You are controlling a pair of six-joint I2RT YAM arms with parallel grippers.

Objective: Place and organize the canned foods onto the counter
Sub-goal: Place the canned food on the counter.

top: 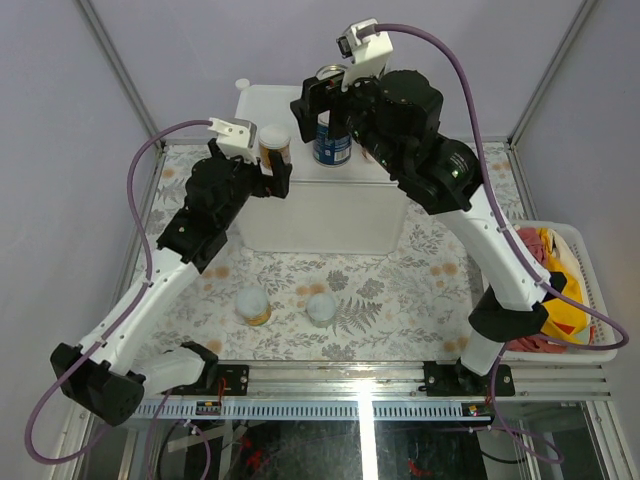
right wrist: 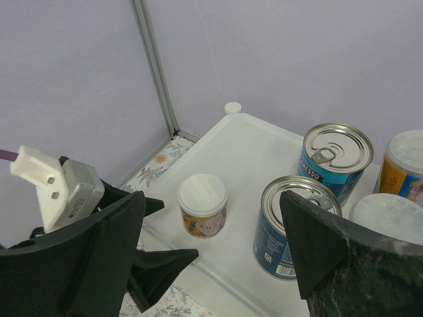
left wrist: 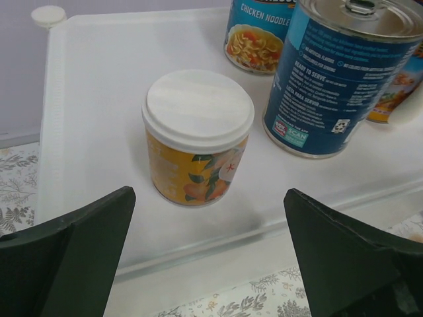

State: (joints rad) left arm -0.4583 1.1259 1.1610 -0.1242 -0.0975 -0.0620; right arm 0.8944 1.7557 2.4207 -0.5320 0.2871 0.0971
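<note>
My left end effector [left wrist: 208, 201] gaped wide, empty; the short orange white-lidded can [left wrist: 198, 139] stood on the white plastic bench [left wrist: 92, 105], probably spaced for neatness.

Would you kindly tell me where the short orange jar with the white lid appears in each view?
Top external: jar near the counter top's left front.
Left wrist: jar at centre frame.
Right wrist: jar lower middle, left of the cans.
Shared landmark: the round corner knob.

Blue cans [left wrist: 337, 72], white counter [left wrist: 92, 105]
</note>
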